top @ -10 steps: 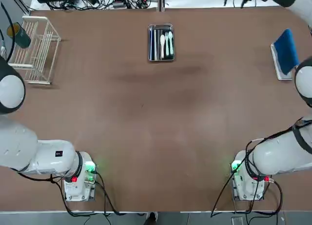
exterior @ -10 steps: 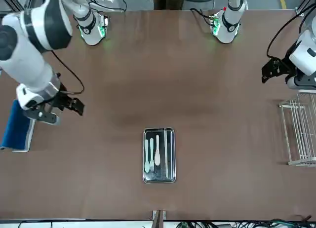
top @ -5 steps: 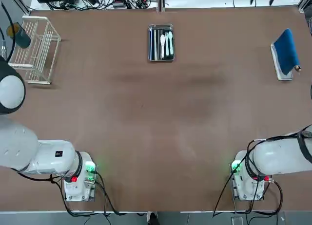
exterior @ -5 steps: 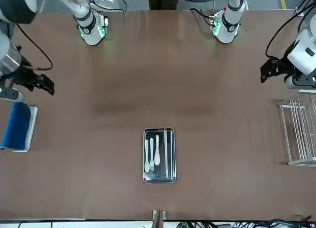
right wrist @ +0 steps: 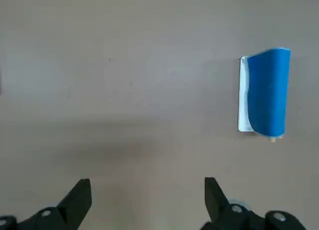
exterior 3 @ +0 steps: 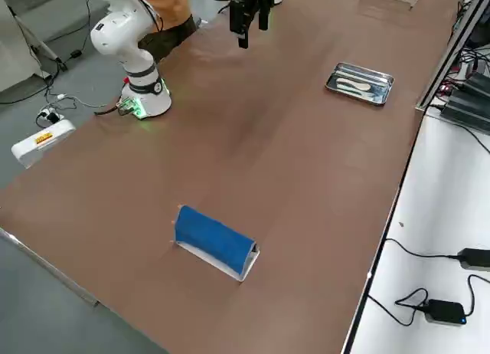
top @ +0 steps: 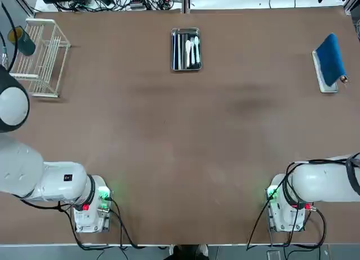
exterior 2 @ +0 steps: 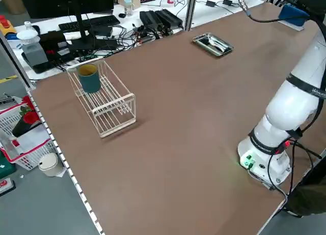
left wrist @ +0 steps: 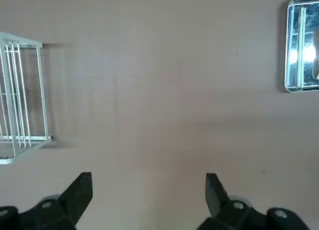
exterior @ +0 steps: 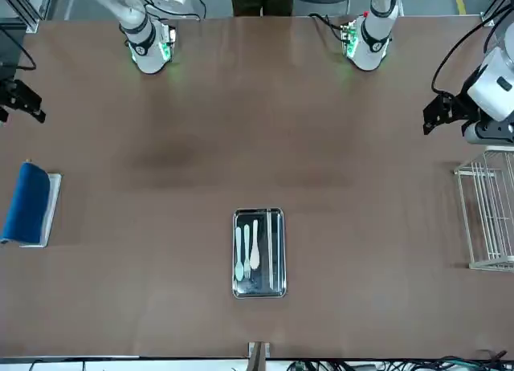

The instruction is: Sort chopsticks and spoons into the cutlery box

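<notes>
The cutlery box (top: pixel 185 41) is a shiny metal tray at the far middle of the table, also seen as cutlery box (exterior: pixel 259 252) and cutlery box (exterior 2: pixel 213 43). Inside it lie the pale chopsticks (exterior: pixel 274 250) along one side and two white spoons (exterior: pixel 246 250) beside them. My left gripper (left wrist: pixel 148 190) hovers open and empty over bare table between the rack and the box; it shows as left gripper (exterior: pixel 438 116). My right gripper (right wrist: pixel 148 190) is open and empty, high near the table's right edge at right gripper (exterior: pixel 24 106).
A white wire rack (top: pixel 39 57) holding a teal cup (top: pixel 25 43) stands at the far left. A blue-topped pad (top: pixel 329 60) lies at the far right. Cables and electronics crowd the bench beyond the far edge. A person stands behind the arm bases.
My right gripper has swung away from above the blue pad, out past the table's right edge and toward the robot's side. The left arm has stayed where it was.
</notes>
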